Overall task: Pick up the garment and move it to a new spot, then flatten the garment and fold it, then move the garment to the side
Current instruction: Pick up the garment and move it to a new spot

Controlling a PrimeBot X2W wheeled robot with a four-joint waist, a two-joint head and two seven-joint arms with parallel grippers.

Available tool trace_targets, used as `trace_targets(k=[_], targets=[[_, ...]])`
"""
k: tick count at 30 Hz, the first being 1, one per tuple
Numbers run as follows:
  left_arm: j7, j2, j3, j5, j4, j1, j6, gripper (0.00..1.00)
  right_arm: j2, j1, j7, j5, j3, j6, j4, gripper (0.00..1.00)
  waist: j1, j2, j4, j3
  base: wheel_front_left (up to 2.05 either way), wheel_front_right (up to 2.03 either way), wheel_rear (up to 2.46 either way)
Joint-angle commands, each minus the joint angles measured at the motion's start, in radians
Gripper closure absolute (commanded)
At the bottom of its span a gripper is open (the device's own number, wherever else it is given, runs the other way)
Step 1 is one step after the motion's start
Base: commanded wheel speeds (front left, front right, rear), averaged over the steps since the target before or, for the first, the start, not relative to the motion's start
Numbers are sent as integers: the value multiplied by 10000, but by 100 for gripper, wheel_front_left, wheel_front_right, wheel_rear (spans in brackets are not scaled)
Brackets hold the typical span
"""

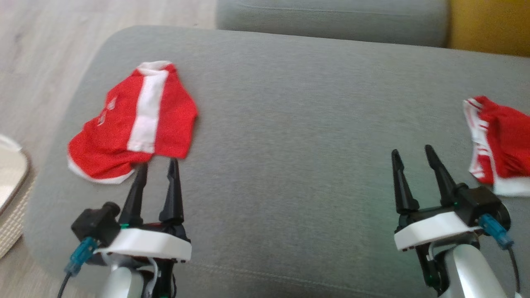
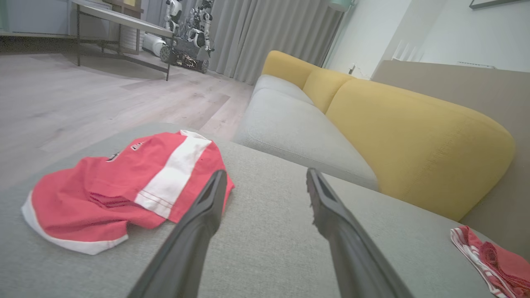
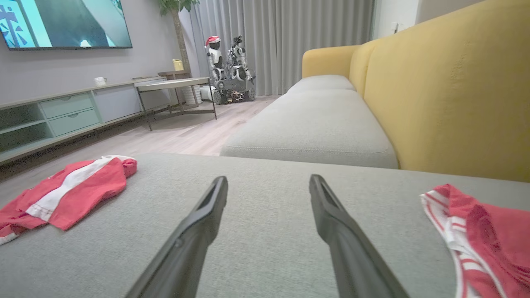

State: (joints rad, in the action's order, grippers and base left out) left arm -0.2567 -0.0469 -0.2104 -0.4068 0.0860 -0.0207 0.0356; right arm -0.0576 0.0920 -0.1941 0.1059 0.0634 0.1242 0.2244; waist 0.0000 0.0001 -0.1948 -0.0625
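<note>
A red garment [image 1: 132, 122] with a broad white stripe lies folded on the left part of the grey cushion [image 1: 290, 124]; the left wrist view has the same garment [image 2: 124, 186] at the left, and the right wrist view has that garment [image 3: 66, 190] at far left. My left gripper [image 1: 158, 164] stands open just short of its near edge, nothing between the fingers. A second red garment [image 1: 501, 142] with white striped trim lies crumpled at the cushion's right edge. My right gripper [image 1: 412, 151] is open and holds nothing, to the left of that piece.
Behind the cushion runs a grey sofa seat [image 3: 314, 120] with a yellow backrest [image 3: 447, 82]. Wood floor [image 1: 41, 54] lies to the left, with a pale woven object [image 1: 10, 194] at the left edge. Another robot [image 3: 227, 70] stands far across the room by the curtain.
</note>
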Motion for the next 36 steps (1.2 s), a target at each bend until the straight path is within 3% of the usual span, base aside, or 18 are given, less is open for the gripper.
trace_targets(k=[1, 10, 19, 29, 36], targets=[[-51, -33, 372, -65, -386, -479, 37, 0, -136, 444, -11, 61, 272, 65, -379, 0, 0, -1, -399, -23, 0, 0, 0], [-51, -33, 587, -78, -528, -326, 50, 0, -255, 422, 37, 322, 590, 65, -369, 0, 0, -1, -1706, 94, 0, 0, 0], [-51, -33, 657, -157, -682, -52, 174, 0, -250, 340, 14, 434, 820, 65, -409, 0, 0, -1, -2458, 145, 0, 0, 0], [-51, -33, 1178, -210, -726, -175, 205, 0, -316, 387, 138, 429, 945, 65, -557, 0, 0, -1, -2478, -105, 0, 0, 0], [-51, -33, 1535, -16, -271, -812, -213, 0, -471, 530, 372, 296, 567, 65, -983, 0, 0, -1, -2084, -731, 0, 0, 0]])
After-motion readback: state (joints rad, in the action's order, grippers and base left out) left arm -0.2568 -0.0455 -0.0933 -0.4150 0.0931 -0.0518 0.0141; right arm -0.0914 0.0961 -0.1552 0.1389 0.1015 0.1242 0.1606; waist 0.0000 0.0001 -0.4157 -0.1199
